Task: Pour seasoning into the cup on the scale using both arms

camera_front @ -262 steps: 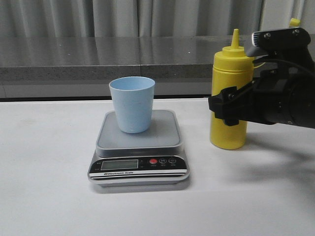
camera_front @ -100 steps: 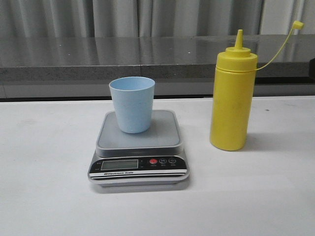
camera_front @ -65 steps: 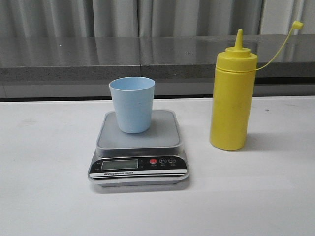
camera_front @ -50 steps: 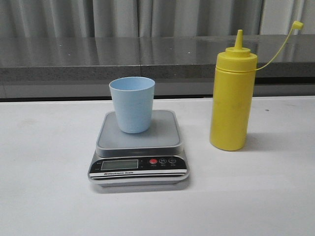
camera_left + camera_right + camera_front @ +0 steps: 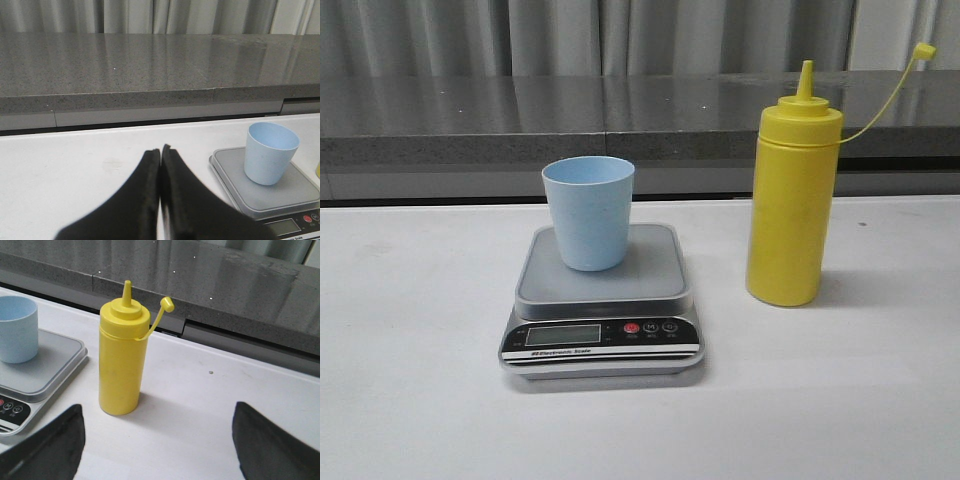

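Note:
The pale blue cup (image 5: 588,211) stands upright on the grey scale (image 5: 603,300) mid-table; both also show in the left wrist view, cup (image 5: 270,153) and scale (image 5: 265,186), and in the right wrist view, cup (image 5: 17,328) and scale (image 5: 35,375). The yellow seasoning bottle (image 5: 791,205) stands upright to the right of the scale, its cap (image 5: 923,48) hanging open on its tether; it also shows in the right wrist view (image 5: 122,362). My left gripper (image 5: 160,150) is shut and empty, off to the cup's side. My right gripper (image 5: 157,412) is open wide, back from the bottle. Neither gripper shows in the front view.
A white tabletop (image 5: 840,400) runs under everything. A grey stone ledge (image 5: 620,115) and curtains close off the far side.
My right gripper, around the bottle 2.6 s ago, has let go and drawn back out of the front view. The bottle stays upright in place. Nothing moved in the last second.

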{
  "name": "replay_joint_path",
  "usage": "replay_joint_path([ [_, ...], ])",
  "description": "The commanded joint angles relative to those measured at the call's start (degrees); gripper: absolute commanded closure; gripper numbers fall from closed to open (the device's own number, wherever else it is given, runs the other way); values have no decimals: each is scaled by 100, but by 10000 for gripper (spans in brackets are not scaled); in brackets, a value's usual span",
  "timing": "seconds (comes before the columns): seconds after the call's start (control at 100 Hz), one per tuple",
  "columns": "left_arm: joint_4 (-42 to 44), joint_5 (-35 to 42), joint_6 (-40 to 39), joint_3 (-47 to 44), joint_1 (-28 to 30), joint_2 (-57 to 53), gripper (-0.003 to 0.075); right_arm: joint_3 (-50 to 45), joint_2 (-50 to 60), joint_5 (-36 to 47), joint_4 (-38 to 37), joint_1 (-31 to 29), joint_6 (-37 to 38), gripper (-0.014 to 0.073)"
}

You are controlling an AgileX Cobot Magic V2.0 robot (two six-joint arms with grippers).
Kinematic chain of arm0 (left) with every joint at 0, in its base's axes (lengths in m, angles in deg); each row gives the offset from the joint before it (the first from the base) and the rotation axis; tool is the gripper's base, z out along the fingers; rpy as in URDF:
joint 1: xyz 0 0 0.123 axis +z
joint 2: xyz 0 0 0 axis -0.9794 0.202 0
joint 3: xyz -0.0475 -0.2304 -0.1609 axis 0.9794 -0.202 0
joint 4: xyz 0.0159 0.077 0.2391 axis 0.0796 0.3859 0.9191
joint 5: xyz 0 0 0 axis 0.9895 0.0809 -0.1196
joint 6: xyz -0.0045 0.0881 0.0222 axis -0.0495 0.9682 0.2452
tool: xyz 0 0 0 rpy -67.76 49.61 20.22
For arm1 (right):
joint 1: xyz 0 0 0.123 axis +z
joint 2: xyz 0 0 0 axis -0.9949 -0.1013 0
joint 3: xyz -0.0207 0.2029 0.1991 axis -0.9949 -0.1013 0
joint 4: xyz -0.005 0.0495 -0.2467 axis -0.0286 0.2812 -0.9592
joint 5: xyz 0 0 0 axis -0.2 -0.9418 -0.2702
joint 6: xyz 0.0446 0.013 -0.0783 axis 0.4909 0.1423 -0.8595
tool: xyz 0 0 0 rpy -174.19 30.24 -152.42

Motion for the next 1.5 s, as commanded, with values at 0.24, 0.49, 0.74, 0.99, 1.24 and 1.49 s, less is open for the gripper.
replay_joint_path([
  [0.24, -63, 451, -38, 171, 16, 34, 740, 283, 18, 300, -336, -29, 492, 137],
  [0.49, -63, 451, -38, 171, 16, 34, 740, 283, 18, 384, -336, -29, 492, 613],
  [0.74, -63, 451, -38, 171, 16, 34, 740, 283, 18, 506, -336, -29, 492, 662],
  [0.99, -63, 451, -38, 171, 16, 34, 740, 283, 18, 506, -336, -29, 492, 662],
  [1.24, -63, 451, -38, 171, 16, 34, 740, 283, 18, 501, -336, -29, 492, 662],
  [1.49, -63, 451, -38, 171, 16, 34, 740, 266, 99, 472, -395, -29, 492, 662],
])
